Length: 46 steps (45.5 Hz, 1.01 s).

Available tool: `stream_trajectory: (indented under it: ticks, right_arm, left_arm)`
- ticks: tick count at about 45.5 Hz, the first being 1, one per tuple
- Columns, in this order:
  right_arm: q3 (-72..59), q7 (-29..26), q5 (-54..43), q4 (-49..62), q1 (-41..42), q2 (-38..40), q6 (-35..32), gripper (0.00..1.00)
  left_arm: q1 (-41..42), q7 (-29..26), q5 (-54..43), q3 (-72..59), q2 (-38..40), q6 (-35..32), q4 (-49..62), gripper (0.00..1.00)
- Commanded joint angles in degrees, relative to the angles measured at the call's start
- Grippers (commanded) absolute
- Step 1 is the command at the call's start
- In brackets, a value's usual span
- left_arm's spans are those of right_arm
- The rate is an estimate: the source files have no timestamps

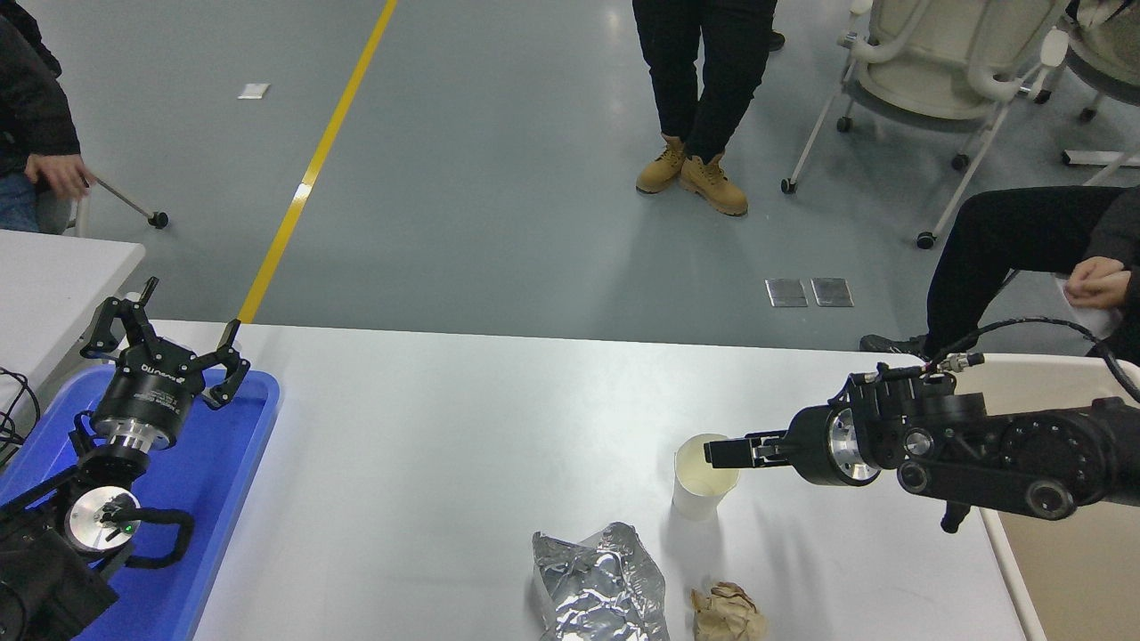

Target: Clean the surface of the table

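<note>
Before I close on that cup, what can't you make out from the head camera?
- Right gripper: seen edge-on over the paper cup; open or shut, and whether it touches the rim, can't be told.
- Foil bag and crumpled paper: lower parts cut off by the bottom edge.
- Beige bin: inside hidden behind the right arm and cut by the frame.

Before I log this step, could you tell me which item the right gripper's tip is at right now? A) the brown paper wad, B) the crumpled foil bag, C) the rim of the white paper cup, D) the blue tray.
C: the right gripper reaches in from the right and its tip sits over the rim of the white paper cup, while the foil bag and paper wad lie nearer the camera.
</note>
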State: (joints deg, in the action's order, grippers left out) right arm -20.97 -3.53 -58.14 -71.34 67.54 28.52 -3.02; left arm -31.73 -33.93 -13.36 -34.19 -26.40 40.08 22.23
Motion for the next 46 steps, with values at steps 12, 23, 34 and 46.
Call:
stream_trajectory:
  ticks: [12,23,34,46]
  right_arm:
    - [0.0,-1.7,0.3,6.1,-4.2,-5.7,-0.9,1.00]
    - [0.1,-1.7,0.3,7.6,-4.0,-6.1,-1.0,0.66]
    - [0.1,-2.3,0.6,7.4,-2.4,-5.5,-5.3,0.00]
    - [0.1,-2.5,3.8,5.2,0.5,-4.4,-6.4,0.00]
  left_arm:
    - [0.0,0.0,0.0,0.0,0.0,0.0,0.0,1.00]
    - [0.0,0.0,0.0,0.0,0.0,0.0,0.0,1.00]
    - [0.0,0.0,0.0,0.0,0.0,0.0,0.0,1.00]
    - [0.0,0.0,0.0,0.0,0.0,0.0,0.0,1.00]
